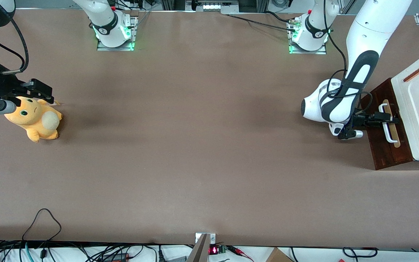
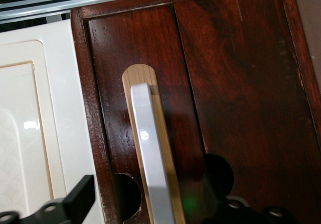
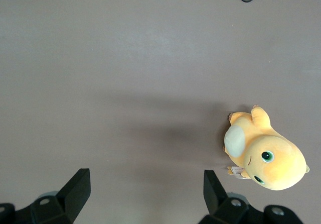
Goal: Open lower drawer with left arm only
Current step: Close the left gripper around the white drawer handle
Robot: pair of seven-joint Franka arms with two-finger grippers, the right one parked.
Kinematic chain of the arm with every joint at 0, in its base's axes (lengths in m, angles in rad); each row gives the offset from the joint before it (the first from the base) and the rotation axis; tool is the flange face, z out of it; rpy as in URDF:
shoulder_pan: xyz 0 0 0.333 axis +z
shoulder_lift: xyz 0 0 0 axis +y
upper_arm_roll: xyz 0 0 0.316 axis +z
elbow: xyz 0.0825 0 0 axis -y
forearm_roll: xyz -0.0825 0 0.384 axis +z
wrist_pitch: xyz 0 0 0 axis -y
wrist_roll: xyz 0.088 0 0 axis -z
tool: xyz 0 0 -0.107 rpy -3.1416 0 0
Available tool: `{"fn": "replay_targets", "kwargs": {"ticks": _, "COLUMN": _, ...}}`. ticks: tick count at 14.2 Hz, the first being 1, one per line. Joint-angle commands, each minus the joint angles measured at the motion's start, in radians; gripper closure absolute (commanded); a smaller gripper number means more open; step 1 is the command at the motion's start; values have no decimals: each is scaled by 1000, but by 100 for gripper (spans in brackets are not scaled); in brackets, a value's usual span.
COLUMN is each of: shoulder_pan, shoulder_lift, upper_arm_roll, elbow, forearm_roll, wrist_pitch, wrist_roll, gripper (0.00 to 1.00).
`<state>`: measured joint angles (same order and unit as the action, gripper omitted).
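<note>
Gripper [image 1: 389, 118] spread wide astride lower drawer [image 1: 384, 145] handle [image 2: 153, 169]; fingertips in view.

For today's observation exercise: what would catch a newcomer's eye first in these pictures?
Probably the left arm, glossy white, reaching to the dark wooden lower drawer at its end of the table, its gripper at the white bar handle with jaws open on either side of it. Next, the orange plush toy lying toward the parked arm's end.
</note>
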<state>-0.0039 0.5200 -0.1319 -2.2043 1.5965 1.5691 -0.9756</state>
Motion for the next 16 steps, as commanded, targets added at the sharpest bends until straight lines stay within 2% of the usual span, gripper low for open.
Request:
{"fn": "replay_targets", "kwargs": {"ticks": 1, "shoulder_pan": 1, "shoulder_lift": 8, "upper_arm_roll": 5, "elbow": 14, "forearm_roll": 16, "wrist_pitch": -4, "wrist_roll": -12, "gripper": 26}}
{"fn": "replay_targets", "kwargs": {"ticks": 6, "shoulder_pan": 1, "shoulder_lift": 11, "upper_arm_roll": 6, "elbow": 14, "forearm_roll": 14, "wrist_pitch": -4, "wrist_roll": -22, "gripper": 51}}
{"fn": "replay_targets", "kwargs": {"ticks": 8, "shoulder_pan": 1, "shoulder_lift": 12, "upper_arm_roll": 6, "elbow": 14, "forearm_roll": 13, "wrist_pitch": -3, "wrist_roll": -22, "gripper": 62}}
{"fn": "replay_targets", "kwargs": {"ticks": 9, "shoulder_pan": 1, "shoulder_lift": 12, "upper_arm_roll": 8, "elbow": 14, "forearm_roll": 13, "wrist_pitch": -3, "wrist_roll": -22, "gripper": 72}}
{"fn": "replay_targets", "kwargs": {"ticks": 12, "shoulder_pan": 1, "shoulder_lift": 12, "upper_arm_roll": 8, "elbow": 14, "forearm_roll": 11, "wrist_pitch": -3, "wrist_roll": -26, "gripper": 87}}
{"fn": "replay_targets", "kwargs": {"ticks": 16, "shoulder_pan": -4, "shoulder_lift": 11, "upper_arm_roll": 6, "elbow": 15, "forearm_roll": 8, "wrist_pitch": 6, "wrist_roll": -26, "gripper": 100}}
